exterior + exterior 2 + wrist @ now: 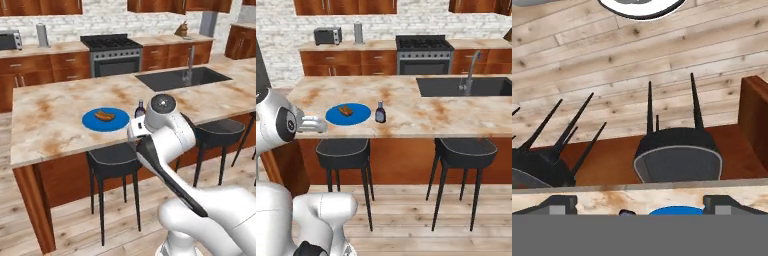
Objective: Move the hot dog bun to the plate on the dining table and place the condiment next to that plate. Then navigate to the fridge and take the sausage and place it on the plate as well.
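The blue plate (106, 120) was seen lying flat on the table (45, 120), near the table's front edge, above a black stool (113, 159). The bun (104, 116) was seen resting on the plate, approx. at its middle. The condiment (140, 108) was stood upright on the tabletop just beside the plate, on the side toward the sink (182, 78), not touching the plate as far as could be told. In the right base view the same layout was shown: plate (348, 114), bun (346, 110) on it, condiment (380, 112) beside it.

The gripper (640, 206) was seen in the hand view with its two finger tips (557, 205) set wide apart, nothing between them; jaws spread, nothing pinched. It was held over the table's front edge near the plate (677, 210), w/ the stool (678, 159) and wood floor (612, 60) seen beyond, upside down in that view.

A sausage was made out in the bun on the plate
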You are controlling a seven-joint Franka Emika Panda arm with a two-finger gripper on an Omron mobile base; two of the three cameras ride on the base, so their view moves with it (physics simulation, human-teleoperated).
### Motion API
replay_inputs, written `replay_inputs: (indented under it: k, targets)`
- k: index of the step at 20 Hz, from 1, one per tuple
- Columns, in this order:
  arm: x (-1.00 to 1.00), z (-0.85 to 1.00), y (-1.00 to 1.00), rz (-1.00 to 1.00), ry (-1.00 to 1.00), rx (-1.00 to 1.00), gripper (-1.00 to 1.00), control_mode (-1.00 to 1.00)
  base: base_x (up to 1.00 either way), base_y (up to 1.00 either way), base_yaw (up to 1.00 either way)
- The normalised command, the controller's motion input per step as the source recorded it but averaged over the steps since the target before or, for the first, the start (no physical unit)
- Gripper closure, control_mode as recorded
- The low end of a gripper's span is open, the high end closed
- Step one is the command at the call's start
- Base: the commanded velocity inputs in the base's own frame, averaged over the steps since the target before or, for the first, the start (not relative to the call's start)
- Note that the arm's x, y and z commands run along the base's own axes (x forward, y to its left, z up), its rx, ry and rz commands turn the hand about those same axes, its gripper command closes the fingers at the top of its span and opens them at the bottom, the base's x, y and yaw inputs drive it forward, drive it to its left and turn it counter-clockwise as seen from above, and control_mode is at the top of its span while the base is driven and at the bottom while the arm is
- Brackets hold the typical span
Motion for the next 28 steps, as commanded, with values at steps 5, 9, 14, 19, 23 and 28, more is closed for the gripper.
replay_inputs:
  k: [5,9,14,19,23,28]
  targets:
    - [0.00,0.00,0.00,0.00,0.00,0.00,-1.00,1.00,-0.57,-0.32,-0.62]
    - [0.00,0.00,0.00,0.00,0.00,0.00,-1.00,1.00,-0.23,-0.33,-0.54]
    - [0.00,0.00,0.00,0.00,0.00,0.00,-1.00,1.00,0.18,-0.40,-0.42]
    - [0.00,0.00,0.00,0.00,0.00,0.00,-1.00,1.00,0.37,-0.42,-0.55]
    - [0.00,0.00,0.00,0.00,0.00,0.00,-1.00,1.00,0.13,-0.25,-0.65]
    - [0.00,0.00,0.00,0.00,0.00,0.00,-1.00,1.00,0.10,0.11,-0.71]
